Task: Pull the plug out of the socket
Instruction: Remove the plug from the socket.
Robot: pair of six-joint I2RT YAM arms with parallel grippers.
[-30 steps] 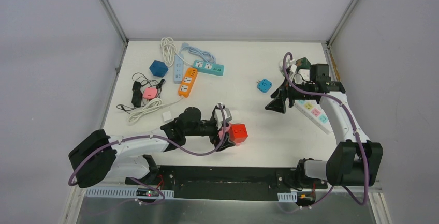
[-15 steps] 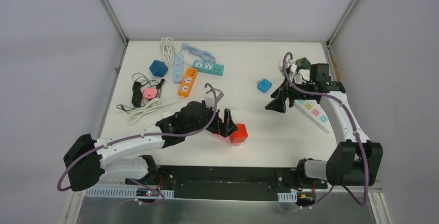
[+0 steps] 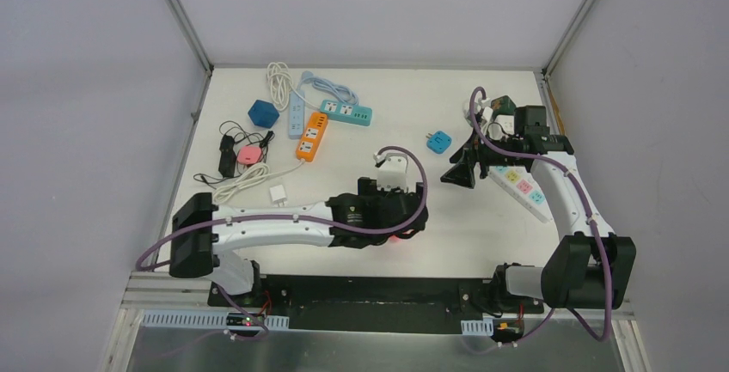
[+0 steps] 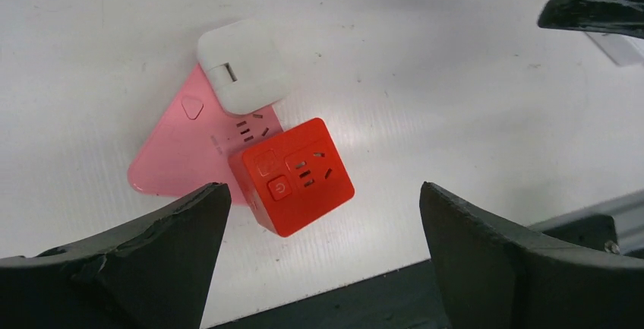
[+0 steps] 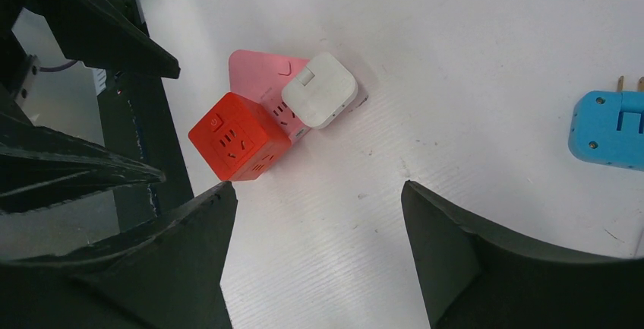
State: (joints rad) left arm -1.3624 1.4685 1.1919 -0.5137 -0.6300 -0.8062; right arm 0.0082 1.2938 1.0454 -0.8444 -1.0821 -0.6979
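White worktop [image 3: 447,217], near edge: white square plug [image 4: 243,67] seated on pink triangular socket [image 4: 178,162], red cube socket [image 4: 298,177] touching it. Left pincer [image 4: 320,192] wide open, empty, directly above. Right pincer [image 5: 317,188] open, empty.

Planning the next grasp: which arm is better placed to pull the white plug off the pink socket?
Left. The left gripper hovers open directly over the white plug and pink socket; the right gripper hangs farther away.

No legible words, brands or numbers anywhere. Only two signs: a power symbol on a small round key of the red cube socket [image 4: 292,177], and a rounded triangle embossed near one corner of the pink socket [image 4: 182,154].
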